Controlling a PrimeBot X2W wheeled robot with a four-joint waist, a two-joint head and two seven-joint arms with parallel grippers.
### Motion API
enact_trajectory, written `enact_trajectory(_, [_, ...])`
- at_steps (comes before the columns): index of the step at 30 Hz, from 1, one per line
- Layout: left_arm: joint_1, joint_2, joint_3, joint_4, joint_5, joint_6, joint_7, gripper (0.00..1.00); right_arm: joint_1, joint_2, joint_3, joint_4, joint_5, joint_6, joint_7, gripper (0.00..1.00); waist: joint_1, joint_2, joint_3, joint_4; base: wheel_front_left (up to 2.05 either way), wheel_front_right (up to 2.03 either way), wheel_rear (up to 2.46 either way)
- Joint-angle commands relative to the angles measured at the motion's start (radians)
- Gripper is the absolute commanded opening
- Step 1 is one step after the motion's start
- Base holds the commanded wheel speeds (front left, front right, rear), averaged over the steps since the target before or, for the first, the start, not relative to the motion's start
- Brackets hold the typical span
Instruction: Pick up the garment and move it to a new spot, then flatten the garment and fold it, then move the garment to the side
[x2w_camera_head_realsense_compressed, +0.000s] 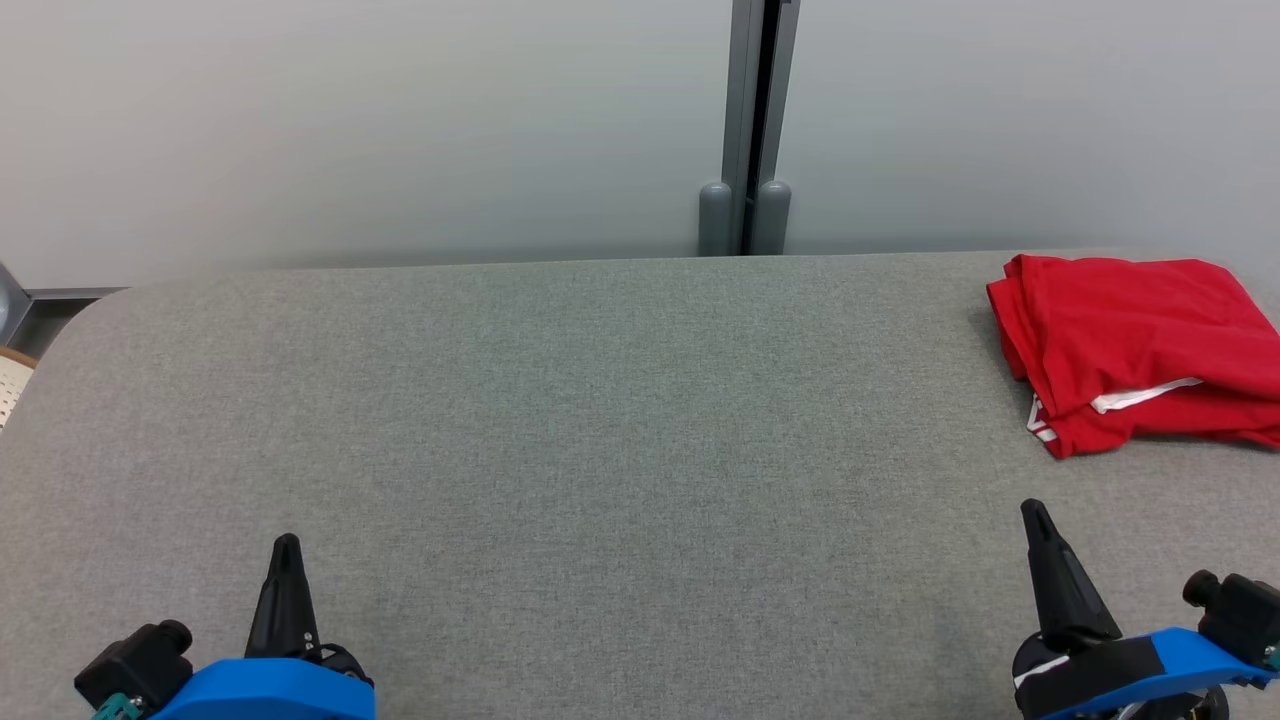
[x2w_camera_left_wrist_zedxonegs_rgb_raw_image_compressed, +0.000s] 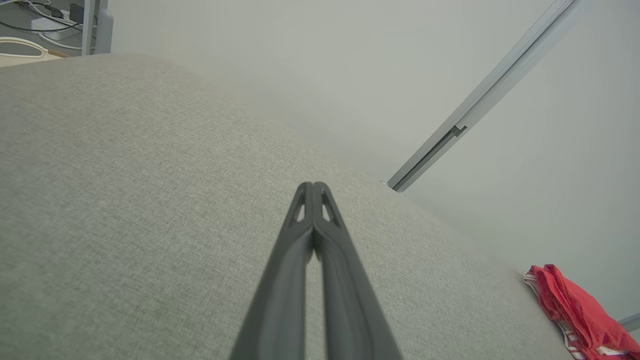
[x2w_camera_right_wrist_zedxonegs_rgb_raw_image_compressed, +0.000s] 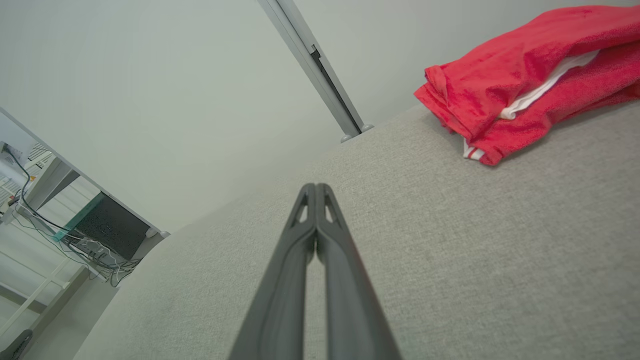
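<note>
Your right hand (x2w_camera_head_realsense_compressed: 1035, 515) and left hand (x2w_camera_head_realsense_compressed: 286, 545) rest closed, holding nothing; the folded red garment (x2w_camera_head_realsense_compressed: 1135, 345) lies ahead of the right hand on the grey counter (x2w_camera_head_realsense_compressed: 560, 420), apparently set aside already.

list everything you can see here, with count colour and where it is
garment: 1, red with white trim, folded in a bundle at the far right of the table, cut off by the head view's right edge
table: 1, grey fabric surface, spans the head view in front of the robot
wall panels: 2, pale grey, behind the table
post: 1, grey metal, upright between the wall panels past the table's far edge
cables and equipment: several, dark, on the floor beyond the table's end in the right wrist view; too small to tell apart
left gripper: 1, dark fingers on a blue mount, lower left, shut, holding nothing
right gripper: 1, dark fingers on a blue mount, lower right, shut, holding nothing, short of the garment
</note>
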Motion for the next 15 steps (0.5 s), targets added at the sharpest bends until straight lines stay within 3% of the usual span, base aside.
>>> enact_trajectory(1, [-0.033, 0.003, 0.009, -0.015, -0.036, -0.008, 0.008, 0.0, -0.03, -0.011, -0.004, -0.007, 0.04, 0.0, 0.005, 0.0, 0.0, 0.0, 0.0, 0.0, 0.0, 0.0, 0.0])
enact_trajectory(15, [-0.054, -0.001, 0.026, -0.014, -0.235, -0.02, 0.056, 0.0, -0.052, -0.014, -0.012, 0.019, 0.243, 0.0, 0.031, 0.0, 0.0, 0.0, -0.002, -0.001, 0.0, 0.0, 0.0])
